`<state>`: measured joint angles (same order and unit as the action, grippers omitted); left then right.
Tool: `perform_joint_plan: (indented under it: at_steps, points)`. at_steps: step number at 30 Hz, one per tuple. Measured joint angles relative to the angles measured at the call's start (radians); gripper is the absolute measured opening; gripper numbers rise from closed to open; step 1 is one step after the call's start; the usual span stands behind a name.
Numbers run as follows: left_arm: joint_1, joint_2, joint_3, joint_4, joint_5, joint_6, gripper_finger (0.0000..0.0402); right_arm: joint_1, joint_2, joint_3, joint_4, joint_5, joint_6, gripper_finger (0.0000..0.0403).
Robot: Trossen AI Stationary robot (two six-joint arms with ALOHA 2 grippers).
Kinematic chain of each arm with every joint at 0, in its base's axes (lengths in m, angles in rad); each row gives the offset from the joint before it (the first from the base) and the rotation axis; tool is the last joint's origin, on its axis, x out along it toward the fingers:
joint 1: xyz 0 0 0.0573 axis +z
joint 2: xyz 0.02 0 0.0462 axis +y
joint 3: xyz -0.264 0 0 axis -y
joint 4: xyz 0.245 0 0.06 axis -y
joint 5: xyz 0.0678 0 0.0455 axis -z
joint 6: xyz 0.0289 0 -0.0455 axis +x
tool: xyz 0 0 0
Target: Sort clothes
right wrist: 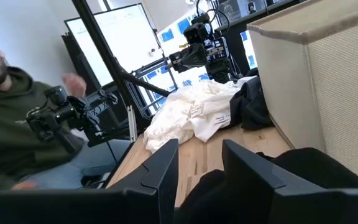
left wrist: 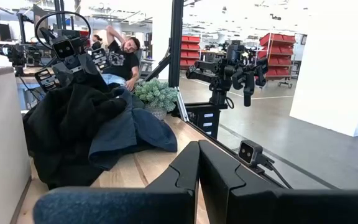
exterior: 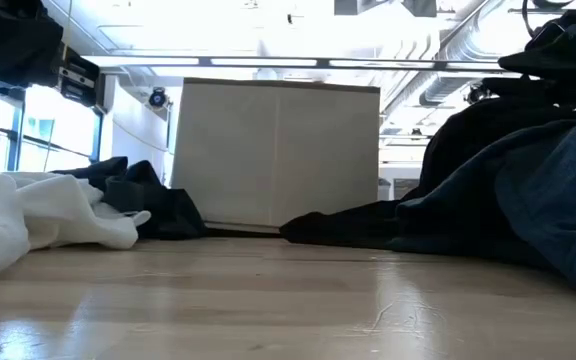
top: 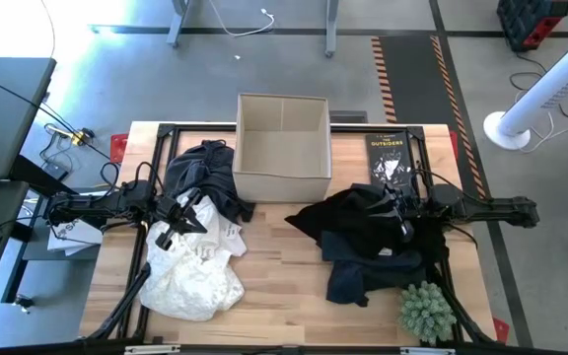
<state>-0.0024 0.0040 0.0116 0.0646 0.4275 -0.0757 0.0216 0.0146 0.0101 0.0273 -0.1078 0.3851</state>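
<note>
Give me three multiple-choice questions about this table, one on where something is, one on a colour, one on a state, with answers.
1. Where is the black book relative to the cardboard box?
A. Left of it
B. Right of it
C. Inside it

2. What colour is the clothes pile under the right gripper?
A. White
B. Dark
C. Red

3. The cardboard box is:
A. Empty
B. Full of clothes
C. Tipped on its side

Answers:
1. B: in the high view the book lies flat on the box's right side.
2. B: the right gripper sits over black and navy fabric, while the white clothes lie by the left gripper.
3. A: the high view shows the box upright with only its bare floor inside.
</note>
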Motion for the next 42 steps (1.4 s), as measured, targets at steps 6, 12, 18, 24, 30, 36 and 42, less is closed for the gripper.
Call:
perform_joint_plan:
  at_steps: [6,12,18,24,30,36,42]
  points:
    - [0.0,0.0,0.0,0.0,0.0,0.0,0.0007,0.0,0.0,0.0,0.0,0.0,0.0,0.0121]
    - [0.0,0.0,0.0,0.0,0.0,0.0,0.0007,0.0,0.0,0.0,0.0,0.0,0.0,0.0121]
    - [0.0,0.0,0.0,0.0,0.0,0.0,0.0007,0.0,0.0,0.0,0.0,0.0,0.0,0.0121]
    - [0.0,0.0,0.0,0.0,0.0,0.0,0.0007,-0.002,0.0,0.0,0.005,0.074,-0.182,0.0121]
    - [0.0,0.0,0.0,0.0,0.0,0.0,0.0007,-0.002,0.0,0.0,0.036,0.347,-0.358,0.0121]
    - [0.0,0.0,0.0,0.009,-0.024,-0.001,0.0007,0.0,0.003,0.0,0.214,0.433,0.27,0.0121]
    - [0.001,0.002,0.0,0.011,-0.056,-0.043,0.0007,0.026,0.068,0.0,0.438,0.392,0.191,0.0122]
